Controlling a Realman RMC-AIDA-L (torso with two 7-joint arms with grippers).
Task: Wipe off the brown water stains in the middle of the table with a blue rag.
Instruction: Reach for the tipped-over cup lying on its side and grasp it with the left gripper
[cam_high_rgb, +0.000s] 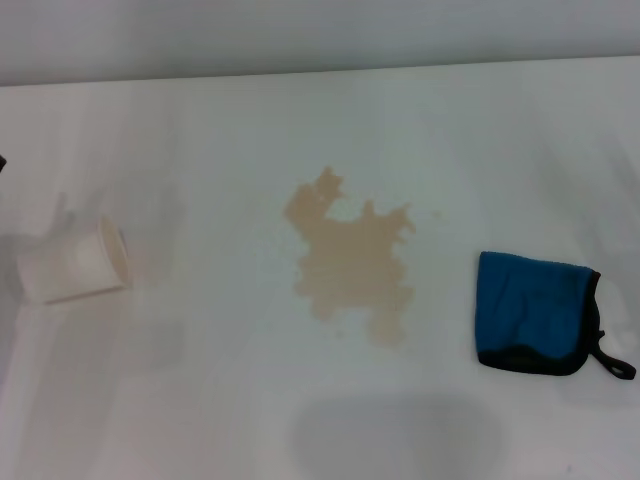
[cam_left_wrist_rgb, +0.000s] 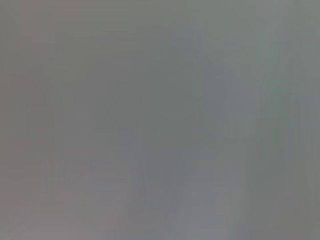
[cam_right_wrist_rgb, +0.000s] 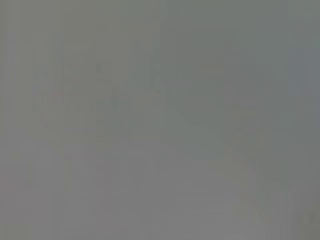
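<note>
The table (cam_high_rgb: 300, 120) is the largest thing in the head view, a plain white top that fills almost the whole scene, with a pale wall band along its far edge.

Next in size come the brown water stains (cam_high_rgb: 352, 262), a pale tan splotch with lobed, jagged edges lying at the middle of the table. A narrower lobe reaches toward the far side and the broader body spreads toward the near side. The stains look unwiped, with nothing lying on them.

The blue rag (cam_high_rgb: 534, 312) lies flat on the table on the robot's right, well apart from the stains and touching nothing else. It is folded, bright blue with black trim (darkest along its near and right edges), and a short black loop strap sticks out at its near right corner.

Smallest is a pale paper cup (cam_high_rgb: 72, 263), tipped on its side on the robot's left, its open mouth turned toward the stains and well apart from them.

Neither the left gripper nor the right gripper appears in the head view, and both wrist views show only a featureless grey field, so how far the fingers are parted, or whether they hold anything, cannot be told.
</note>
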